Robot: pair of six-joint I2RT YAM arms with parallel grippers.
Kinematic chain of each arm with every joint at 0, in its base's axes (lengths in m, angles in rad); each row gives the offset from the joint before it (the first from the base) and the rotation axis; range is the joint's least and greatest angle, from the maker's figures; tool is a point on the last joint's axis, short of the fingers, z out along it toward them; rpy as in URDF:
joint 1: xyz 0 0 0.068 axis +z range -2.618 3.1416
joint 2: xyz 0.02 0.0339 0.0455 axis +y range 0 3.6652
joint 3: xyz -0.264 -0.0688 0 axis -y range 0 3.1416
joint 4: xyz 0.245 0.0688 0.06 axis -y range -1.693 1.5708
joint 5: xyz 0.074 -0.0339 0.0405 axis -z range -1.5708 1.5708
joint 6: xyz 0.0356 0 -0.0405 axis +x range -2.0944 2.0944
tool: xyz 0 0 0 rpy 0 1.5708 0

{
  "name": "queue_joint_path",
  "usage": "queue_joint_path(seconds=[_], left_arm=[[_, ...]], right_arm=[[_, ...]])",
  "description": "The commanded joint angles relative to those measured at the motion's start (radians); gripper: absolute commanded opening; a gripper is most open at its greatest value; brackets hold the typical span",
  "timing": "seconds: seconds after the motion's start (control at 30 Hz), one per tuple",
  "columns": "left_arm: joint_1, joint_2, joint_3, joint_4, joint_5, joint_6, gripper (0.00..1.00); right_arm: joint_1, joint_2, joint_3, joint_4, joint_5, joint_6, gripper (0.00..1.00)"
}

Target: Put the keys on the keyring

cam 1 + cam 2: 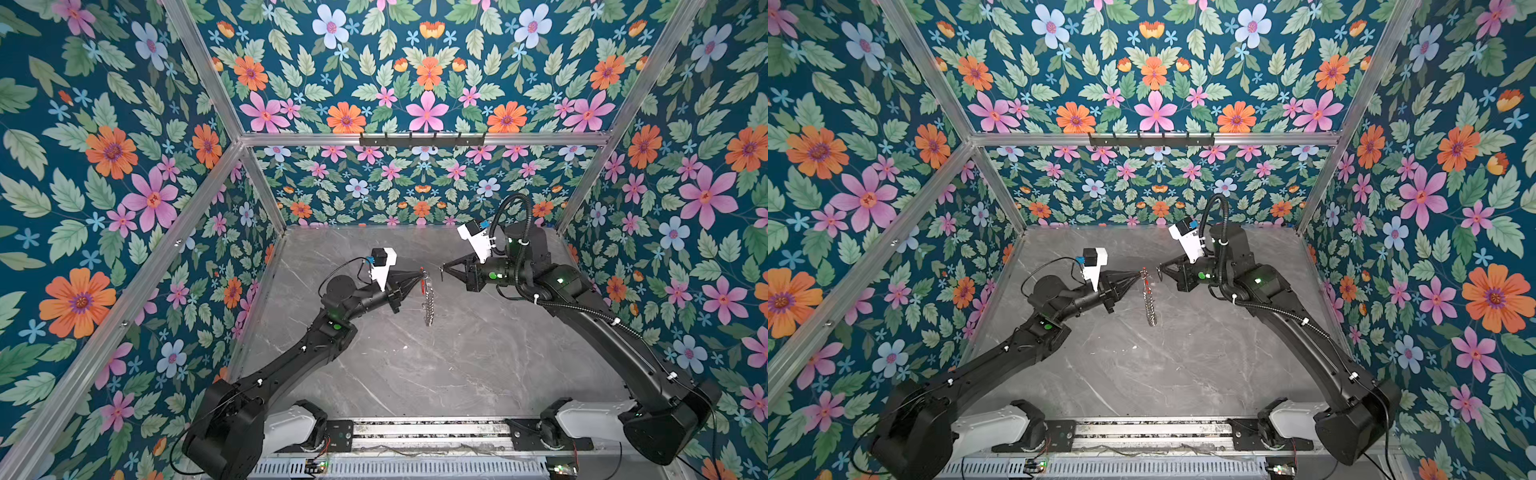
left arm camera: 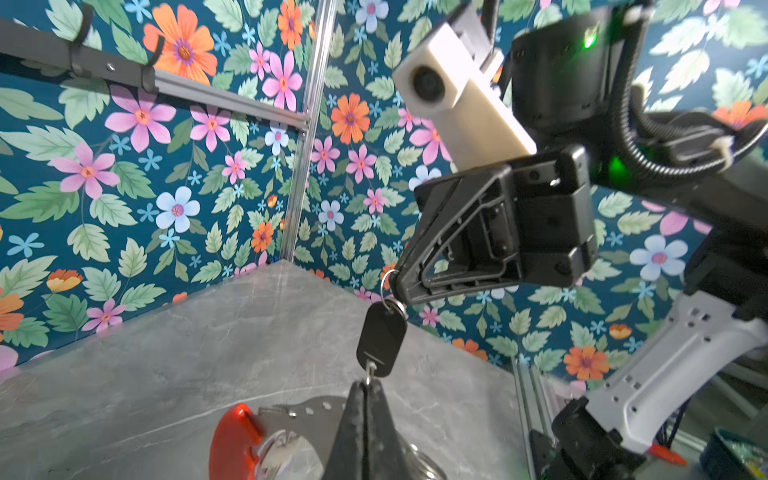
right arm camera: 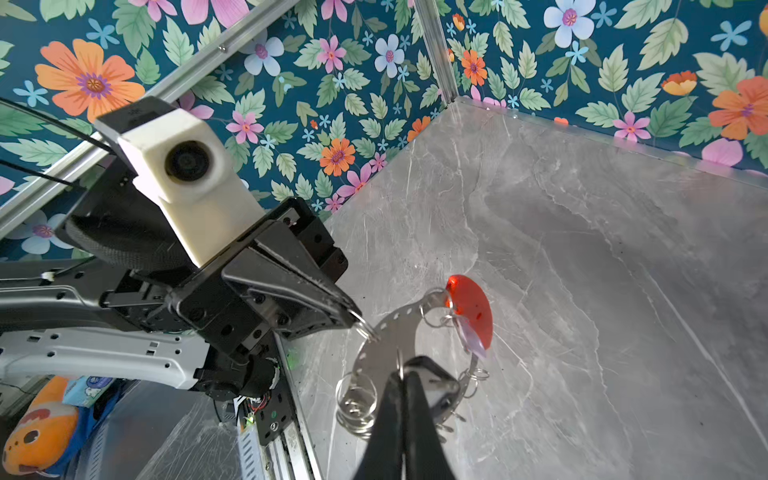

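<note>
Grey marble tabletop [image 1: 457, 365], black key [image 2: 381, 338] hanging ring-end up, keyring [image 1: 429, 303] dangling lengthwise downward

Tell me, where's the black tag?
The black oblong plastic tag dangles in mid-air from the shut right pincer, just past the left pincer, in the left wrist view.

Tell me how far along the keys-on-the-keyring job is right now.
Roughly halfway. Done: the pale lilac tag already looks hung on the keyring, beside its red section. In hand: the left gripper holds the keyring up, while the right gripper pinches the black tag at its ring end, just apart from the hoop in both top views. Left: threading the black tag on.
</note>
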Motion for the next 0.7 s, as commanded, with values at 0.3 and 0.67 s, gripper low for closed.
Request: queue_joint_path(seconds=[0.3, 0.67], left_arm=[[0.003, 0.066, -0.001, 0.385, -0.027, -0.263, 0.0], [0.002, 0.077, 0.0, 0.375, -0.028, -0.271, 0.0]], right_arm=[[0.003, 0.026, 0.042, -0.001, -0.159, 0.014, 0.0], [0.035, 0.046, 0.097, -0.012, -0.102, -0.015, 0.0]])
